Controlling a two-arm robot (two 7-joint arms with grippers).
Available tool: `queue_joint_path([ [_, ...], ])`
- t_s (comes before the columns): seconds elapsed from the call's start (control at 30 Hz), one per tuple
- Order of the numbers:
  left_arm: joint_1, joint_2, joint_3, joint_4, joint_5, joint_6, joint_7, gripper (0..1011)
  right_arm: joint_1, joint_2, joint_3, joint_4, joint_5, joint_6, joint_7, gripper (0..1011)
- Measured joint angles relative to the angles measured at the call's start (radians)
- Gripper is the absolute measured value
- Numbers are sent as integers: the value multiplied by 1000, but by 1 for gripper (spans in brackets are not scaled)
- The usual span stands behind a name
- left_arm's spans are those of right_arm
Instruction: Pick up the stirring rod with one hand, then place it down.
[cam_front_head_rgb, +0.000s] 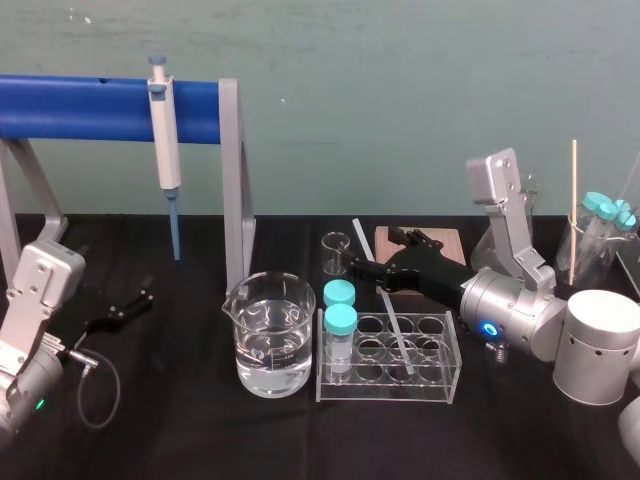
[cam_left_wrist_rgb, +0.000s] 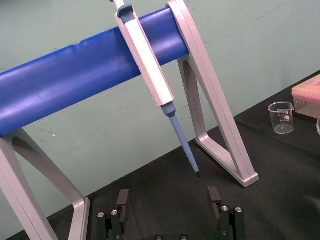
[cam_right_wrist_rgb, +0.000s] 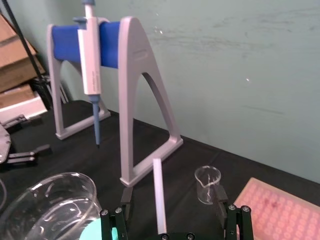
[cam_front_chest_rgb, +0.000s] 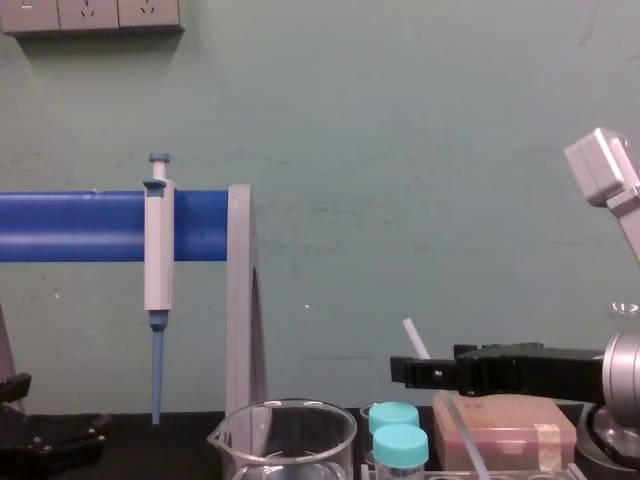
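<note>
Over tube rack (cam_front_head_rgb: 440, 392), right gripper (cam_right_wrist_rgb: 172, 195) gapes round stirring rod (cam_right_wrist_rgb: 159, 190), ungripped: pickup & set-down remain; left gripper (cam_left_wrist_rgb: 168, 192) parked left, open.

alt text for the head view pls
The right gripper reaches in from the right above a clear tube rack, its open fingers on either side of a thin white rod that leans in the rack. A beaker of clear liquid stands left of the rack, and the left gripper rests open at the far left.
</note>
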Motion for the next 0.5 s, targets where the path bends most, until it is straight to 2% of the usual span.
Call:
queue_joint_path([
  [0.2,0,0,0,0,0,0,0,1000,-1,-4,6,3,-20,12,-12,1004],
  [0.5,0,0,0,0,0,0,0,1000,-2,-3,7,3,-17,12,-13,1004],
])
